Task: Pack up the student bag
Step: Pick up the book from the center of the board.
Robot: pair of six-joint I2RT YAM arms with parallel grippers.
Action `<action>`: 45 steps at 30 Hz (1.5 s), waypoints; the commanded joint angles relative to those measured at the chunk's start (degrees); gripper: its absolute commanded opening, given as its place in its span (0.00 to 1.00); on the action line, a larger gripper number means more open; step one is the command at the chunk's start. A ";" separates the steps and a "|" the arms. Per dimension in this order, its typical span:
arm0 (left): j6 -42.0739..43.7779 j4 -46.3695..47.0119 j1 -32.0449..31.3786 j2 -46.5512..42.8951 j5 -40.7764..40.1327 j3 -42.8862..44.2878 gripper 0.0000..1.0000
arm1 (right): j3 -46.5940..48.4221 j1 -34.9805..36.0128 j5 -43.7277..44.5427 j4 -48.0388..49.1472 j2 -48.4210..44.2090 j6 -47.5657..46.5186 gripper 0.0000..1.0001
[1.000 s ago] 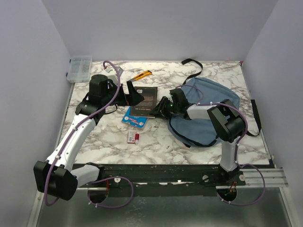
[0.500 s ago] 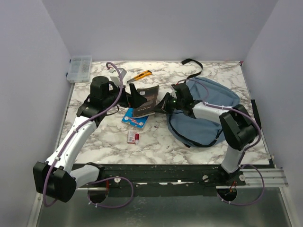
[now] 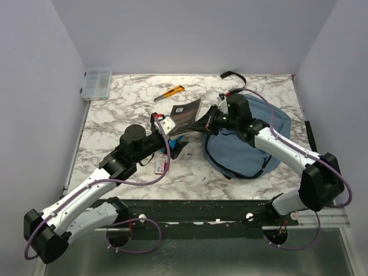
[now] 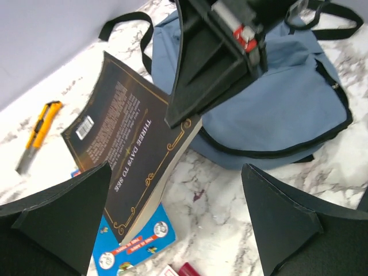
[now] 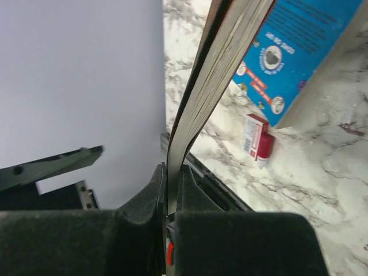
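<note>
From above, a white marble table [image 3: 115,123] is seen, closed in by plain pale walls [image 3: 190,34] at the far edge and both sides. A clear compartment box [image 3: 98,83] is placed at the far left corner; its contents cannot be made out. A yellow utility knife [image 3: 171,92] lies near the far edge. The student bag [image 3: 241,152] lies flat on the right half of the table, its black straps reaching toward the far edge. A dark book [image 3: 187,113] is held tilted just left of the bag by the right gripper [image 3: 204,122]. The left gripper [image 3: 172,137] is found near the book, and a small red item [image 3: 161,165] lies toward the near edge.

In the left wrist view, the fingers [image 4: 63,218] are spread wide with nothing between them. A blue card pack [image 4: 135,247] is seen under the book's low corner. The bag seems to be zipped, though this is not certain.

In the right wrist view, the jaws are pressed together on the book's edge, pinching it.
</note>
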 commanded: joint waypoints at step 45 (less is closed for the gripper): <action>6.32 -1.54 -9.31 10.28 -47.16 7.98 0.00 | 9.68 -0.04 33.75 -37.92 -14.48 -36.74 0.66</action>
